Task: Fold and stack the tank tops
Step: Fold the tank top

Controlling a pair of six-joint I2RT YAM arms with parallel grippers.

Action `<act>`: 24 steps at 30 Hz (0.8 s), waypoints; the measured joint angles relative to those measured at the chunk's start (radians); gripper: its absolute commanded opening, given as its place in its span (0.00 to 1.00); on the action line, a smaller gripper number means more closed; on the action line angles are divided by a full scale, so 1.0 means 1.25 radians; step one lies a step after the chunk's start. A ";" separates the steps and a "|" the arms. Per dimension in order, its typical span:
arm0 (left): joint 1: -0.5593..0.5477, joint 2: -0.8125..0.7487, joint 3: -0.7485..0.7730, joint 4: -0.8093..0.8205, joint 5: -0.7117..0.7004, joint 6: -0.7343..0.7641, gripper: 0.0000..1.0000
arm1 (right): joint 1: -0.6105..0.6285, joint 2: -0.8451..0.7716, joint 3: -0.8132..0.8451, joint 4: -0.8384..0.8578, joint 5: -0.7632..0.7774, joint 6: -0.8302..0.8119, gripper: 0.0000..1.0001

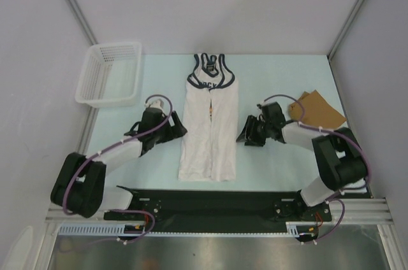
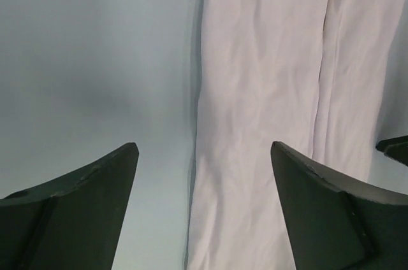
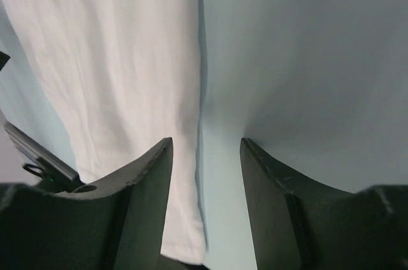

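At the near edge the left arm rises from its base and leans forward and to the right, its forearm low over the desk. The white lattice basket sits well beyond and to the left of the left gripper. This gripper is spread wide and holds nothing. The left edge of the white tank top runs beneath the gap between its fingers. The top lies flat as a long narrow strip between the two grippers, neck pointing away from them, with a lengthwise crease down its middle. The right gripper faces it from the other side, parted and empty, its left finger over the cloth's right edge. The right arm bends back on itself. The tan tank top lies folded beyond and to the right of that gripper, apart from it.
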 measured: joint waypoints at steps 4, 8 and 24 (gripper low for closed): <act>-0.076 -0.095 -0.103 -0.058 -0.009 -0.005 0.90 | 0.099 -0.143 -0.137 -0.003 0.040 0.028 0.52; -0.113 -0.174 -0.168 -0.071 -0.004 -0.027 0.90 | 0.216 -0.204 -0.188 -0.001 0.090 0.079 0.46; -0.145 -0.319 -0.294 -0.003 -0.013 -0.137 1.00 | 0.376 -0.341 -0.255 -0.110 0.274 0.244 0.40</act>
